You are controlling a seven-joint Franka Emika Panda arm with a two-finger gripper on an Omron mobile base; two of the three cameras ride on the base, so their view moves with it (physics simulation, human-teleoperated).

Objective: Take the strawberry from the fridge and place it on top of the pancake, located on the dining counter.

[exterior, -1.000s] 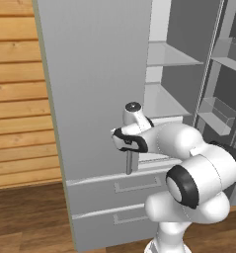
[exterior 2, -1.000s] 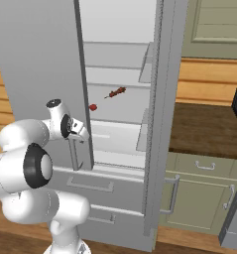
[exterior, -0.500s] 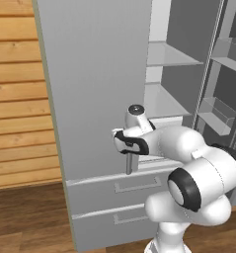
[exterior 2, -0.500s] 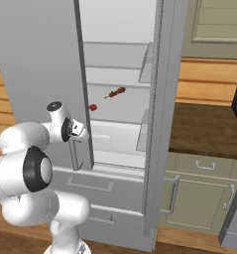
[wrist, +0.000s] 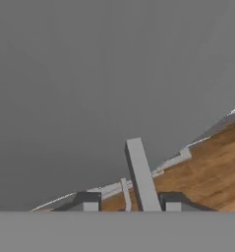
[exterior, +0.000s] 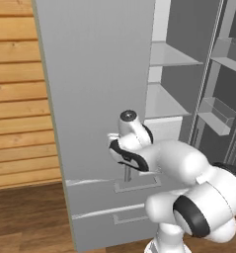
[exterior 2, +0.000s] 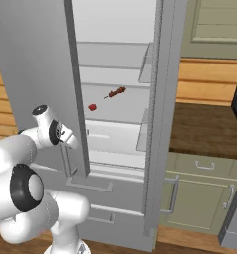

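The gripper (wrist: 132, 205) sits at the bottom centre of the hand view, its jaws open around the slim bar handle (wrist: 141, 177) of the fridge (exterior: 99, 99) door. In the right base view that door stands partly ajar at the upper left, and the small red strawberry (exterior 2: 92, 106) lies on a white shelf (exterior 2: 115, 111) near the middle of the frame.
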